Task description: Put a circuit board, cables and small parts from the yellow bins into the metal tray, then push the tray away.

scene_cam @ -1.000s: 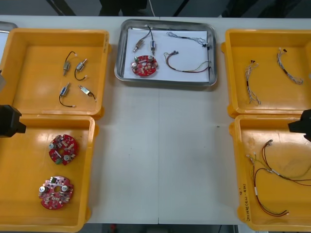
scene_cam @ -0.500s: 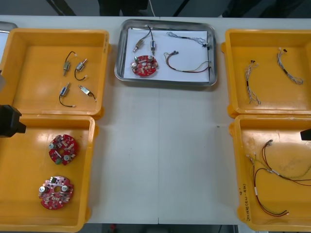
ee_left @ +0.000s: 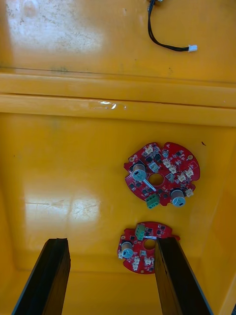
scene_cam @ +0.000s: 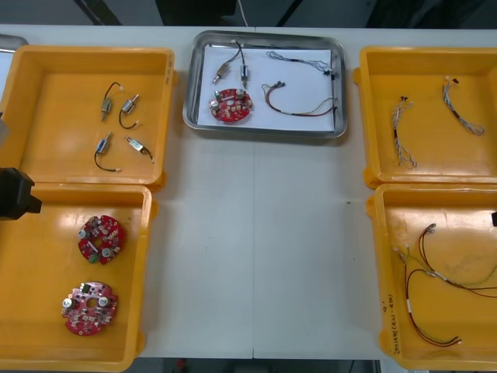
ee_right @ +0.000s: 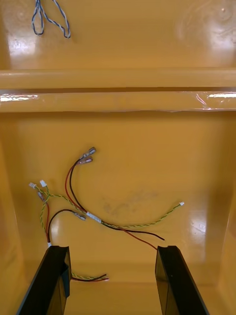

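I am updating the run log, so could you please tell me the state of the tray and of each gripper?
metal tray: holds a circuit board, cables and small metal parts.
left gripper: open, empty, over two spare boards in the near left bin.
right gripper: open, empty, over red and yellow cables in the near right bin.

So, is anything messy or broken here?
No, nothing stands out. The circuit board, cables and small metal parts lie flat inside the metal tray, nothing spilled over its rim. The left gripper hangs open over the near left yellow bin, the right gripper open over the near right bin.
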{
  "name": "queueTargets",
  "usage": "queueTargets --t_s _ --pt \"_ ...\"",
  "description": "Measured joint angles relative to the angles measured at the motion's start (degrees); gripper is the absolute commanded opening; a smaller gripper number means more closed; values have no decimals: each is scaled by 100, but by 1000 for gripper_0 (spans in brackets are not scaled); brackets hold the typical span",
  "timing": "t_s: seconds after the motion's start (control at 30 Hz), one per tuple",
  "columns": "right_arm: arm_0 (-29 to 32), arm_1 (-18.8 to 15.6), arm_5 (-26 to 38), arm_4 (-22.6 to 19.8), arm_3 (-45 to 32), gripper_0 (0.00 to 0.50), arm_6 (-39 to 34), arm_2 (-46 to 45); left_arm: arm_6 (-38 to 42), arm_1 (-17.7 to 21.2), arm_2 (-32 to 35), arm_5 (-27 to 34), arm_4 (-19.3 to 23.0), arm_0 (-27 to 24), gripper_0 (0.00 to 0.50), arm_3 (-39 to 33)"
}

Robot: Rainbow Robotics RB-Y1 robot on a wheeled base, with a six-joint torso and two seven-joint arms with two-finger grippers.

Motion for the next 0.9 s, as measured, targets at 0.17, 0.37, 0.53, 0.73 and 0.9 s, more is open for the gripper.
queueTargets --t_s 0.17,0.37,0.53,0.73,0.9 --pt "1 0 0 44 102 500 -22 -9 0 0 0 0 0 0 500 0" --pt "26 0 0 44 113 500 -22 -9 0 0 0 0 0 0 500 0" --pt "28 0 0 44 114 500 -23 -9 0 0 0 0 0 0 500 0" --pt "29 0 0 44 115 500 -23 -9 0 0 0 0 0 0 500 0" --pt "29 0 0 44 115 500 -23 -9 0 0 0 0 0 0 500 0"
